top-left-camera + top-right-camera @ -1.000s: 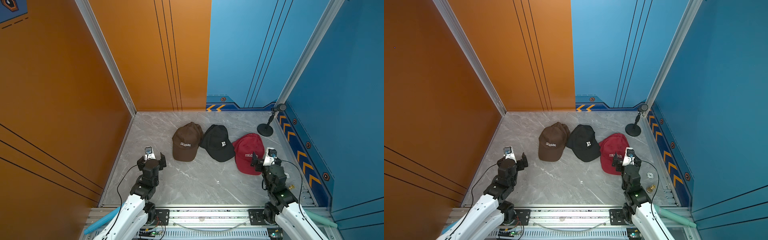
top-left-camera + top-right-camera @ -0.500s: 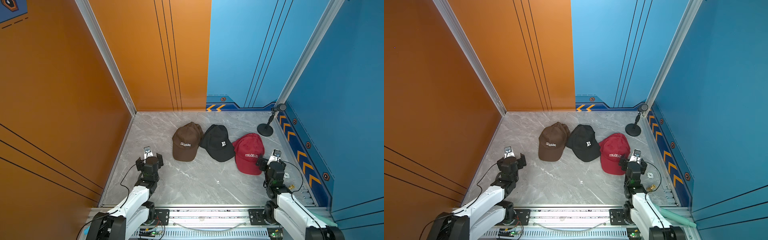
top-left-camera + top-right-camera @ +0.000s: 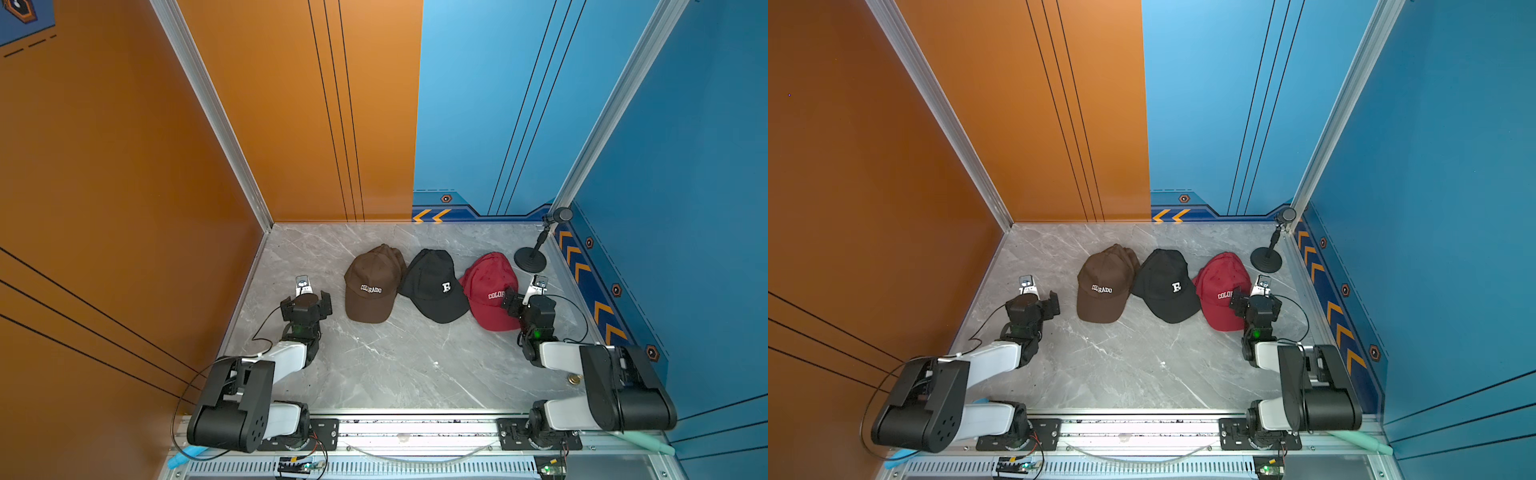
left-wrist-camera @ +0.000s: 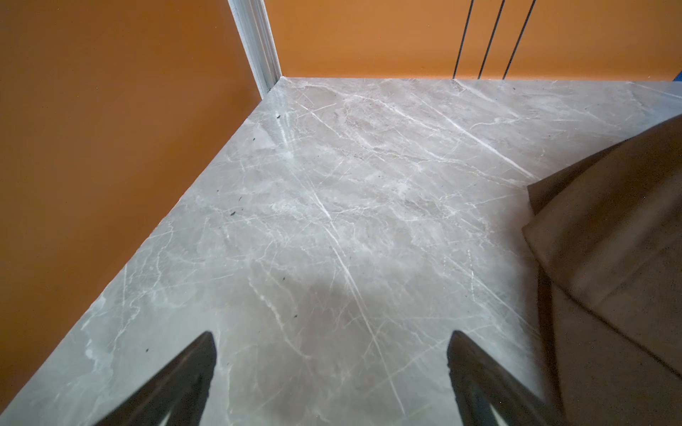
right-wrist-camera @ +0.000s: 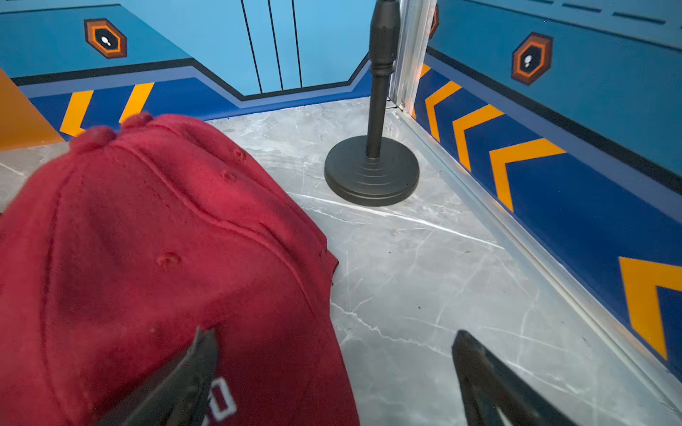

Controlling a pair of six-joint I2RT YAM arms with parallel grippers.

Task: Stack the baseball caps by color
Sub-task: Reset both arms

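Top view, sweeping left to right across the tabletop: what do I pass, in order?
left gripper → brown COLORADO cap → black R cap → red cap → microphone stand

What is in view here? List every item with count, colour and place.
brown caps: one stack, at least two, brown, white COLORADO on top; end of the row nearest the left arm.
black caps: one stack, number unclear, black, white R; middle of the row.
red caps: one stack, at least two, red, white lettering; end nearest the right arm.
mic stand: one, black; far right corner.
table: one, grey marble; under everything.
left gripper: one, black, open; over bare table beside the brown caps.
right gripper: one, black, open; one finger over the red brim.
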